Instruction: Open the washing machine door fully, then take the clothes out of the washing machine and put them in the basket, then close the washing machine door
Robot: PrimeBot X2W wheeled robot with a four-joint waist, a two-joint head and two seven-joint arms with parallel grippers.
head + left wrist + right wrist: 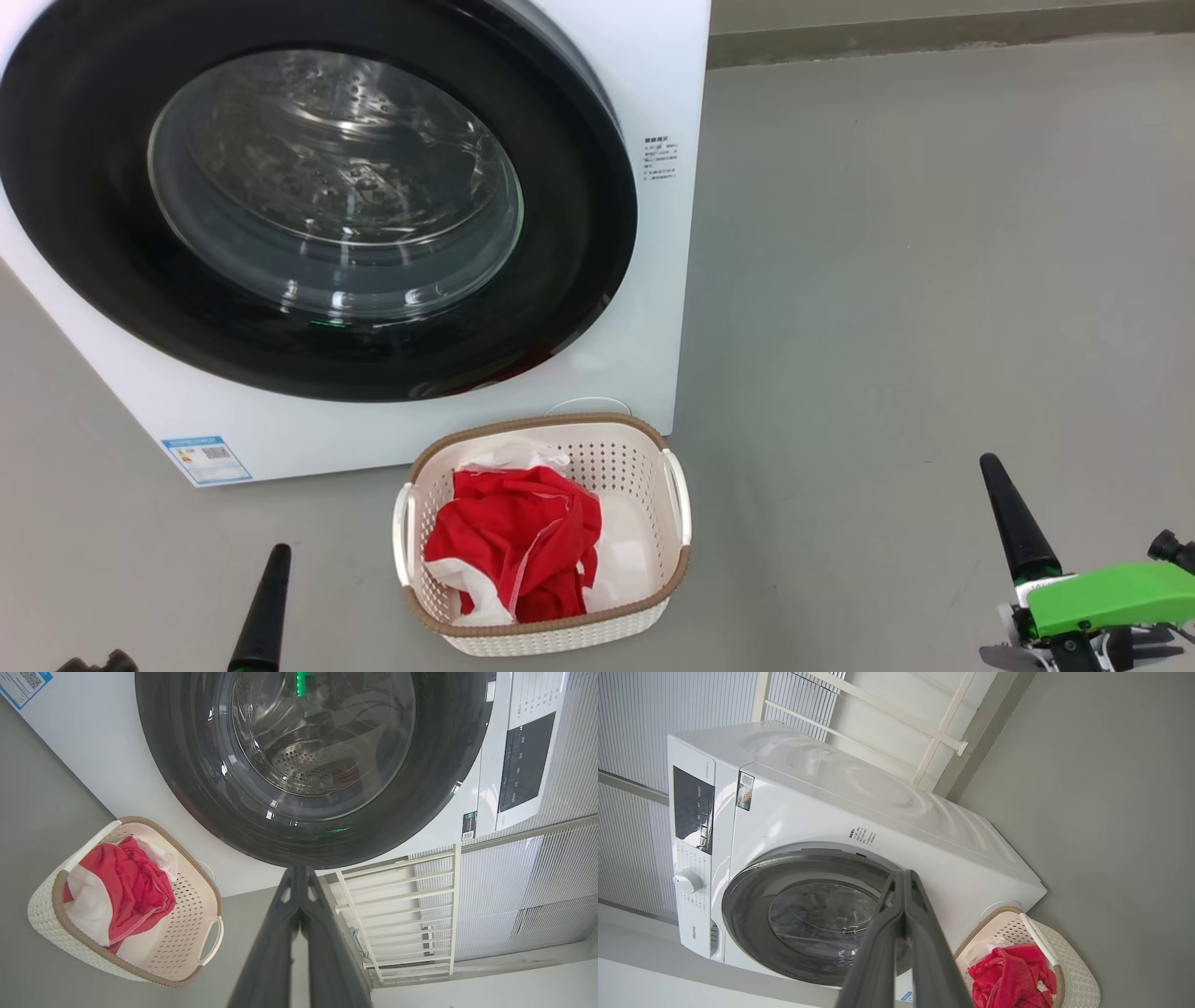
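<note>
washing machine 1 | door 1 | basket 1 | clothes 1 pile | hands 2

Left gripper, low and left of the basket: fingers pressed together, empty, pointing upward. Right gripper, well to the basket's right: likewise closed, empty, pointing upward.

Top of the washing machine door off-frame.

Red clothes, seemingly cream perforated basket
</note>
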